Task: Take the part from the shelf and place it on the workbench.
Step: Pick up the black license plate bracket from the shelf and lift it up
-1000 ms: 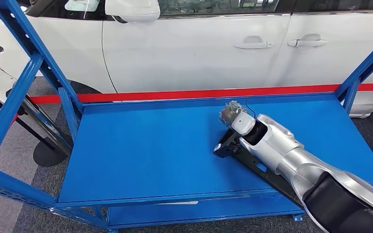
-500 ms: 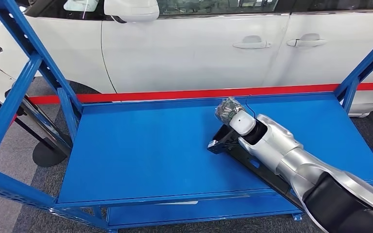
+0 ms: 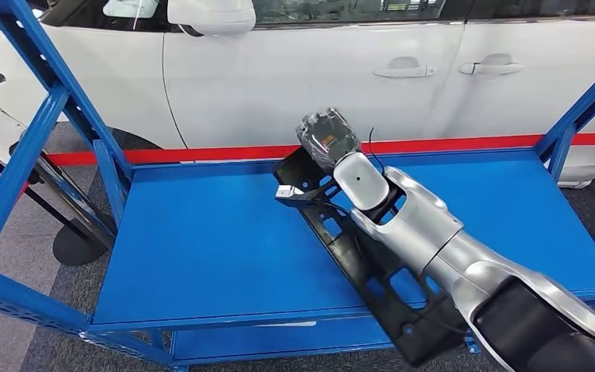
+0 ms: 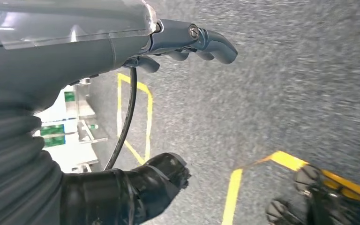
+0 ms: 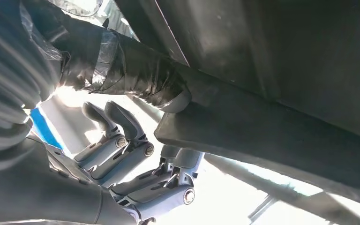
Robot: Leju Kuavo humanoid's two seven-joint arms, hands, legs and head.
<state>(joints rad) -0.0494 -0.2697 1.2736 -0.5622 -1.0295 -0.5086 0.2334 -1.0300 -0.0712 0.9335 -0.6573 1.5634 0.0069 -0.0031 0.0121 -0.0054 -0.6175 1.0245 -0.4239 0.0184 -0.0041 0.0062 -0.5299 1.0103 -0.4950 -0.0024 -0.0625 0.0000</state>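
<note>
The part (image 3: 341,244) is a long black plastic frame with cut-outs, held at a slant above the blue shelf deck (image 3: 201,240), its near end hanging past the deck's front edge. My right hand (image 3: 327,138) grips it near its far end, up at the level of the red strip. In the right wrist view the thumb (image 5: 136,75) presses the part's dark underside (image 5: 272,93) while the fingers (image 5: 136,154) curl below. My left hand (image 4: 122,51) hangs over grey floor, holding nothing, fingers apart from the thumb.
A white car (image 3: 318,70) stands close behind the shelf, with a red strip (image 3: 449,143) along the back. Blue uprights rise at the left (image 3: 39,101) and right (image 3: 581,108). A lower blue shelf level (image 3: 318,337) lies beneath. Yellow floor lines (image 4: 234,187) run below my left hand.
My right arm has lifted the part off the shelf deck and carried it up and to the left; the part now tilts in the air instead of lying flat.
</note>
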